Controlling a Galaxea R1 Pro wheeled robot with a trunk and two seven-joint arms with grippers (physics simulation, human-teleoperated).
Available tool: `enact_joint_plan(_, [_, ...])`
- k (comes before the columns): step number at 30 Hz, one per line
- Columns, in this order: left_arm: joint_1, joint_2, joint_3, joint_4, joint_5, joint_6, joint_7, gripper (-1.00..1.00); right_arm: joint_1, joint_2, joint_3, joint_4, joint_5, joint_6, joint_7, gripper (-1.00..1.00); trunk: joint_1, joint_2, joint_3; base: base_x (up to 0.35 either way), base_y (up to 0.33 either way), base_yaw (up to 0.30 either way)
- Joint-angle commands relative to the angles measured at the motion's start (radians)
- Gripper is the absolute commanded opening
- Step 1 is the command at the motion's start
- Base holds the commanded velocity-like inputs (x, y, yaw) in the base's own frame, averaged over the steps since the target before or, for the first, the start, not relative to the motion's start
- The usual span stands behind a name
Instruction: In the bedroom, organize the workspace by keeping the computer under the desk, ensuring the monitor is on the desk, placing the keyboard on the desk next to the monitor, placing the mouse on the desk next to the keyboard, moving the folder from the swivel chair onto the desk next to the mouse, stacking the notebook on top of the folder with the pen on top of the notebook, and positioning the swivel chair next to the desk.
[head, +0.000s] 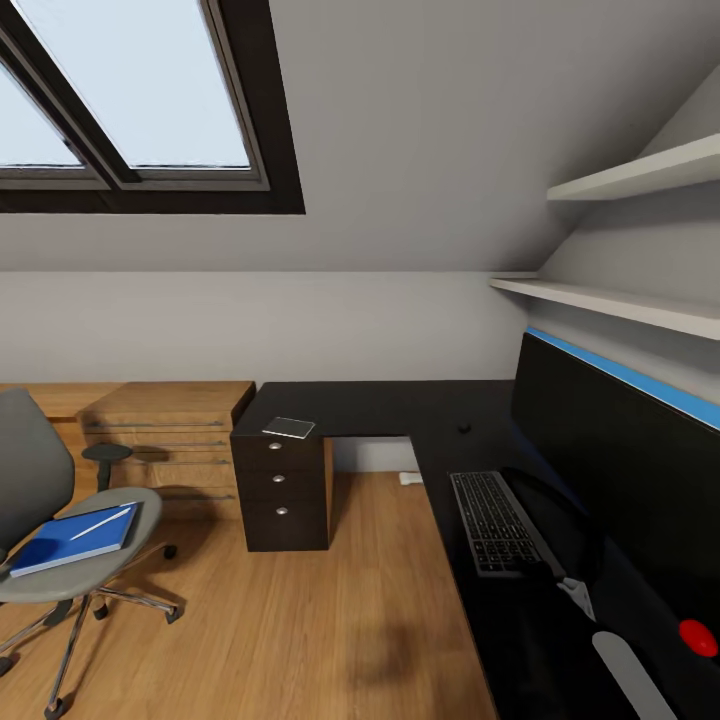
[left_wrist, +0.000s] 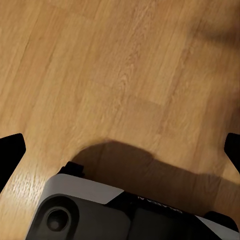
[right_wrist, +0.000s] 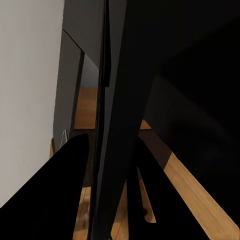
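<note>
The monitor (head: 620, 470) stands tall over the right wing of the black desk (head: 380, 405), with a red dot (head: 698, 637) at its lower corner. In the right wrist view the keyboard's thin edge (right_wrist: 106, 100) runs between my right gripper's (right_wrist: 107, 145) dark fingers (right_wrist: 60, 190), which close on it. The keyboard (head: 495, 520) lies in front of the screen, and the mouse (head: 464, 428) sits beyond it. On the desk corner above the drawers lies the notebook (head: 289, 428). The swivel chair (head: 60, 560) at the left carries the blue folder (head: 70, 540) with the pen (head: 100, 523) on it. My left gripper (left_wrist: 120, 147) hangs open over the floor.
A low light-wood cabinet (head: 165, 430) stands against the far wall between chair and desk. The dark drawer unit (head: 285, 490) holds up the desk's left end. Two white shelves (head: 640, 300) jut out above the monitor. Wood floor (head: 330, 610) lies open between chair and desk.
</note>
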Motion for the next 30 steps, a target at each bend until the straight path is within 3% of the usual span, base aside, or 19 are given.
enact_joint_plan(1, [0.000,0.000,-0.001,-0.002,0.009,0.002,0.008,1.00,0.000,0.000,-0.002,-0.001,-0.007,0.005,-0.001,-1.00,0.000,-0.001,-0.001,0.000,0.000,0.000])
enact_joint_plan(30, [0.000,-0.007,-0.003,-0.021,0.010,0.002,0.008,1.00,0.000,0.003,0.010,-0.002,-0.006,0.003,0.003,-1.00,0.000,-0.001,-0.001,0.000,0.000,0.000])
